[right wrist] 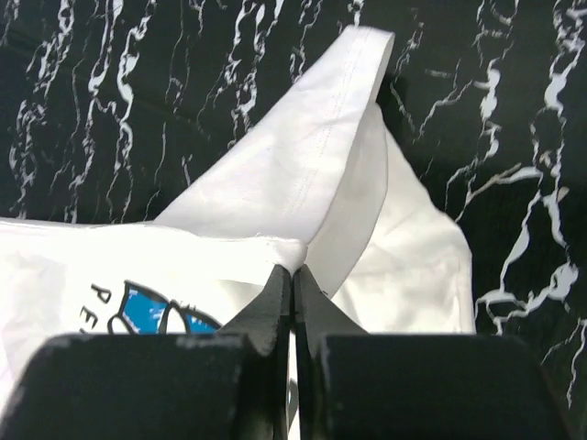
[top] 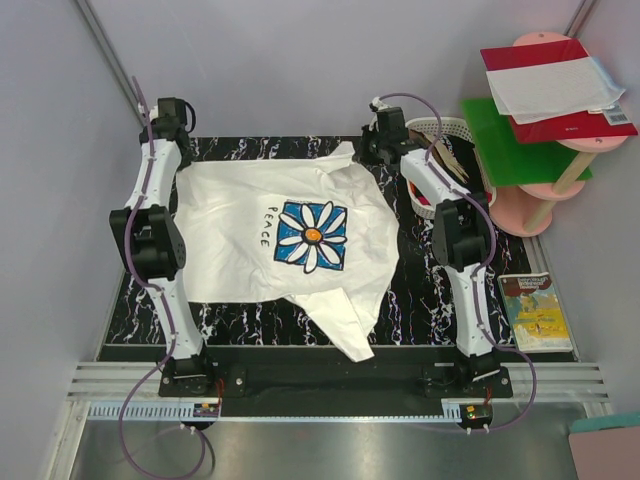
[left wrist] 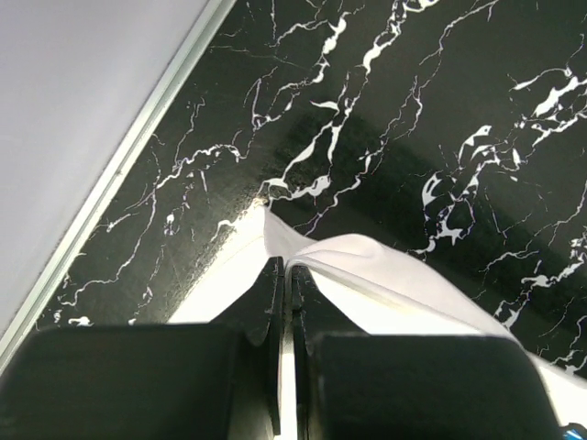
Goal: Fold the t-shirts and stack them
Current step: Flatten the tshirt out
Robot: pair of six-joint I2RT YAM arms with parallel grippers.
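Top external: t-shirt (top: 230, 265) lengthwise left-right; left and right jaws clamping far corners.

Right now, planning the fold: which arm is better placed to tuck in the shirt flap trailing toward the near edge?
Probably right. The flap lies right of the shirt's middle, nearer that arm's base. Both jaws are shut on the far edge, so it must release.

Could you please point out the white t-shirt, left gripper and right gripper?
white t-shirt (top: 312, 235): top view, daisy print.
left gripper (left wrist: 287, 269): left wrist view, between fingertips.
right gripper (right wrist: 293, 271): right wrist view, between fingertips.
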